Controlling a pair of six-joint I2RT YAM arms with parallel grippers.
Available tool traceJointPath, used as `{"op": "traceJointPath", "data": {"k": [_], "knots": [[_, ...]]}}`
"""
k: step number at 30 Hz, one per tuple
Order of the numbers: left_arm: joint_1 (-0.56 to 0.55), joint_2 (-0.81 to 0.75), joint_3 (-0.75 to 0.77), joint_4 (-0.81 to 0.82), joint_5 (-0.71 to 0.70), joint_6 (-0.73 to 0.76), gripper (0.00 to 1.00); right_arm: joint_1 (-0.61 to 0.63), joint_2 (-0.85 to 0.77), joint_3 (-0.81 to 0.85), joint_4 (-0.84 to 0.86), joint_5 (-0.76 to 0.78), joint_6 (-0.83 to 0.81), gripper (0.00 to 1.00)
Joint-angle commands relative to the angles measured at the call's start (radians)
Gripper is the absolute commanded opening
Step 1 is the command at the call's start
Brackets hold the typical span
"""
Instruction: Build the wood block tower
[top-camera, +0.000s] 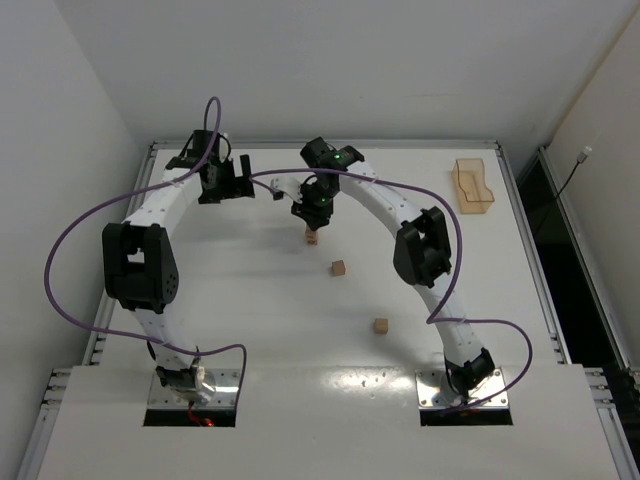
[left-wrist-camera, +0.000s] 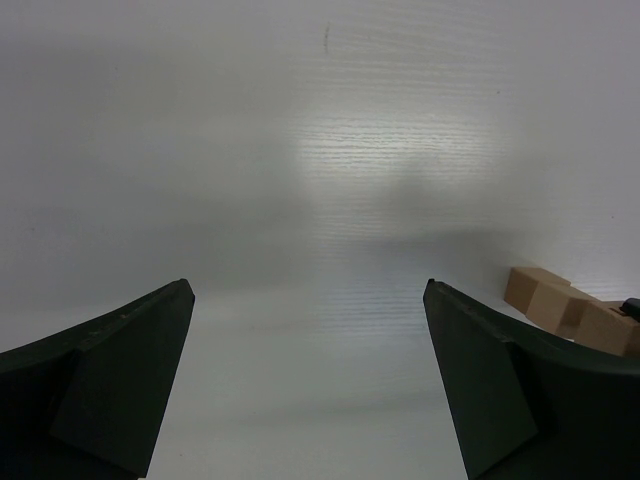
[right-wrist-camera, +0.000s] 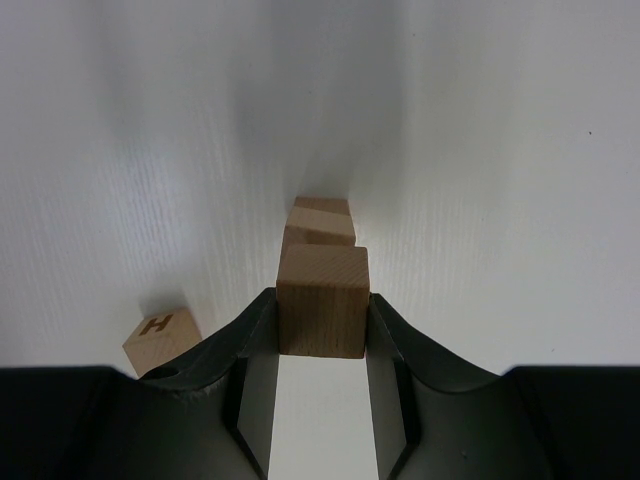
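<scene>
The right pincer (right-wrist-camera: 320, 300) is partly closed on one wood block (right-wrist-camera: 322, 280), clamping its two sides. The tower (right-wrist-camera: 322, 222) stands just beyond its tips. Another block (right-wrist-camera: 160, 338), marked H, lies on the surface (right-wrist-camera: 500, 150) beside one finger. The left pincer (left-wrist-camera: 310, 290) gapes wide, holding nothing.
</scene>
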Motion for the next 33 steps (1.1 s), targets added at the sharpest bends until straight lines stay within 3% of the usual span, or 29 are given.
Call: {"op": "traceJointPath", "data": {"k": [1,8,33], "knots": [[0.011,0.004,0.009,0.019,0.014,-0.006,1.0,0.003,-0.047,0.0,-0.006,-0.01,-0.016,0.0],[0.011,0.004,0.0,0.019,0.014,-0.006,1.0,0.003,-0.038,0.0,-0.006,-0.01,-0.016,0.07],[0.011,0.013,0.0,0.019,0.014,-0.006,1.0,0.012,-0.02,0.0,0.003,0.0,-0.016,0.1]]}}
